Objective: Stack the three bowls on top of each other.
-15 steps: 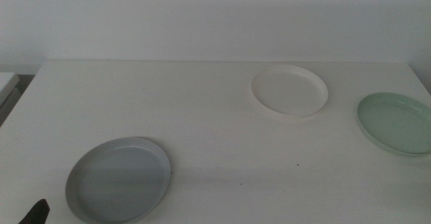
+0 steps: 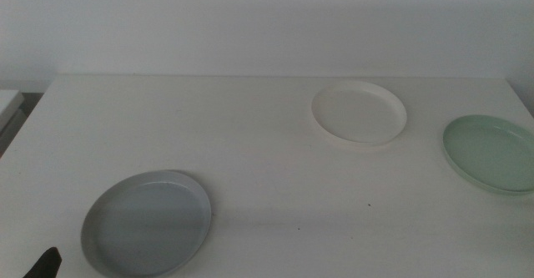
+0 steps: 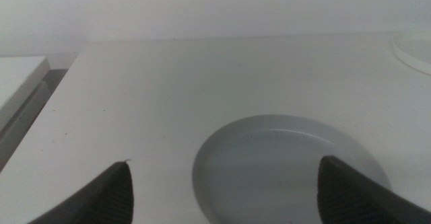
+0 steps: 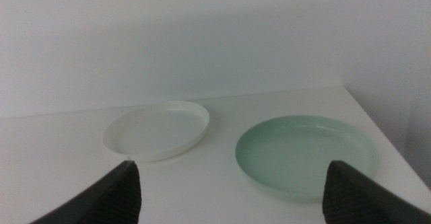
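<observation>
The grey bowl [image 2: 147, 223] lies near the table's front left. It also shows in the left wrist view [image 3: 289, 160]. The white bowl [image 2: 360, 112] lies at the back, right of centre, and the mint green bowl [image 2: 492, 154] at the right edge. All three lie apart. My left gripper [image 3: 225, 190] is open and empty just in front of the grey bowl; only a jaw tip [image 2: 43, 264] shows in the middle view. My right gripper [image 4: 232, 190] is open and empty, facing the white bowl [image 4: 158, 130] and the green bowl [image 4: 306, 153].
The white table [image 2: 250, 144] ends at a plain wall behind. A white ledge [image 2: 8, 103] stands off the table's left edge. The green bowl sits close to the table's right edge.
</observation>
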`<action>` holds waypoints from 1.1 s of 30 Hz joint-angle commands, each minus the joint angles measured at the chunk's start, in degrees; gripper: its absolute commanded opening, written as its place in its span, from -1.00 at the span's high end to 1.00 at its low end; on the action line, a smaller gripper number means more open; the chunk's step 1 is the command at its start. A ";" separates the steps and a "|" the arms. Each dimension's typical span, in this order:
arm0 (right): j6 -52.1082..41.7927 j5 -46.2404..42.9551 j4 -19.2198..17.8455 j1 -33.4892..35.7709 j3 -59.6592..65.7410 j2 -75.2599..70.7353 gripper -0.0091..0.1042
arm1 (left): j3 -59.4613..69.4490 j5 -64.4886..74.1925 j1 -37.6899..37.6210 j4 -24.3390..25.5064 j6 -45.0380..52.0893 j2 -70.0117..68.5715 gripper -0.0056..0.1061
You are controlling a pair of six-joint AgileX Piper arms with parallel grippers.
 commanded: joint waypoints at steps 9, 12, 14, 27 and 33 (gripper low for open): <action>9.46 25.88 0.83 -0.49 -30.48 23.65 -0.80 | -0.02 -0.72 0.05 0.05 -0.07 -0.23 -0.78; 0.83 40.60 0.17 -0.49 -42.27 35.29 -0.80 | -0.02 -0.84 0.05 0.05 -0.07 -0.23 -0.78; -1.37 46.34 0.00 -0.49 -48.32 41.30 -0.80 | -0.02 -0.84 0.05 0.05 -0.07 -0.23 -0.78; -0.90 47.30 0.72 -0.49 -60.83 65.19 -0.80 | -0.02 -0.84 0.05 0.05 -0.07 -0.23 -0.78; 5.65 47.88 -2.85 -5.68 -66.95 74.59 -0.80 | -0.02 -0.71 0.05 0.05 -0.07 -0.23 -0.78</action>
